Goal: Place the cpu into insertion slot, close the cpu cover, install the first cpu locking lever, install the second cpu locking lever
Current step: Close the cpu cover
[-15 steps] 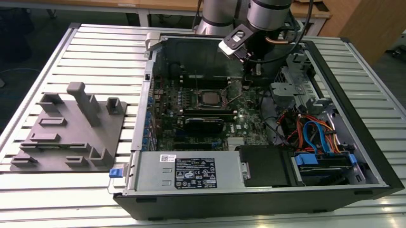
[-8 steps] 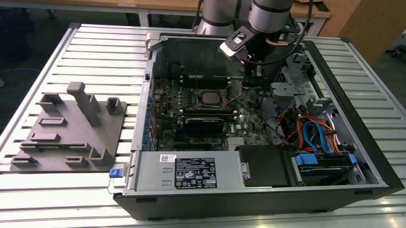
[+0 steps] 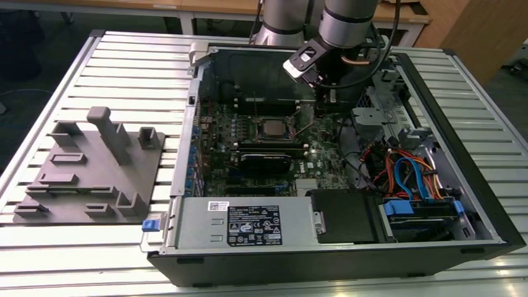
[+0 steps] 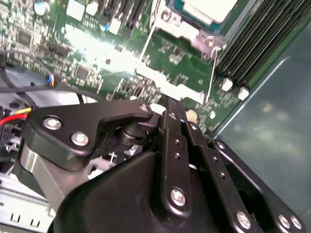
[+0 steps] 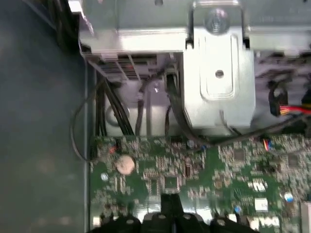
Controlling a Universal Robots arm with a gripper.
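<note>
The cpu lies in the insertion slot, a dull silver square in the middle of the green board; the second wrist view shows its bright top. The silvery cpu cover frames it there. Two thin wire levers stick out away from the socket, and they are not latched. My gripper hangs over the board to the exterior view's right of the socket. Its black fingers meet at the tips, shut on nothing. Its tips also show in the first wrist view.
The open computer case lies on a slatted metal table. A power supply, a drive bay and bundled cables fill the near side. A grey fixture block stands at the exterior view's left. A metal bracket rises beside the board.
</note>
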